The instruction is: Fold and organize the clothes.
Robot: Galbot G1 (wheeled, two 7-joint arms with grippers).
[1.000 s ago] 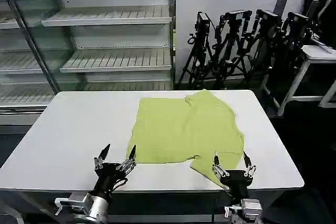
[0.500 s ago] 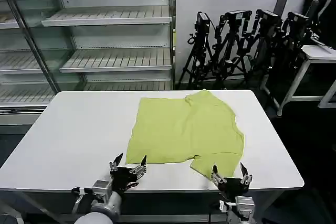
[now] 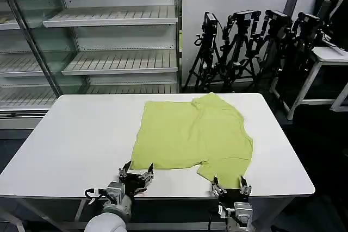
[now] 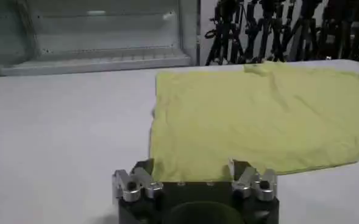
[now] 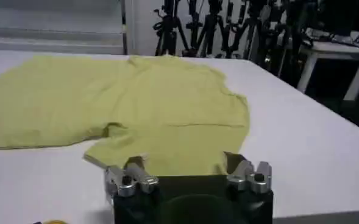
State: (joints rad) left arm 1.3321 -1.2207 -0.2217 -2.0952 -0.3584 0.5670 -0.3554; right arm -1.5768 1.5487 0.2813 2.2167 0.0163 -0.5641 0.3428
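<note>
Your shirt (image 3: 193, 134) lies spread flat on the desk (image 3: 76, 134). Both end effectors, left (image 3: 136, 173) and right (image 3: 230, 186), sit released at its near hem. Risk: pinching one layer only would drag the cloth and skew your fold.

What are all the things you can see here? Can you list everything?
T-shirt: one, lime yellow-green, spread on the table, partly folded, nearer the table's right half.
Table: one, white, in front of the robot.
Shelves: one unit, pale grey-green, behind the table on the left.
Tripods: several, black, against the back wall on the right.
Side table: one, white, far right.
Left gripper: one, black and silver, open, at the table's near edge by the shirt's near-left corner.
Right gripper: one, black and silver, open, at the near edge by the shirt's near-right sleeve.
</note>
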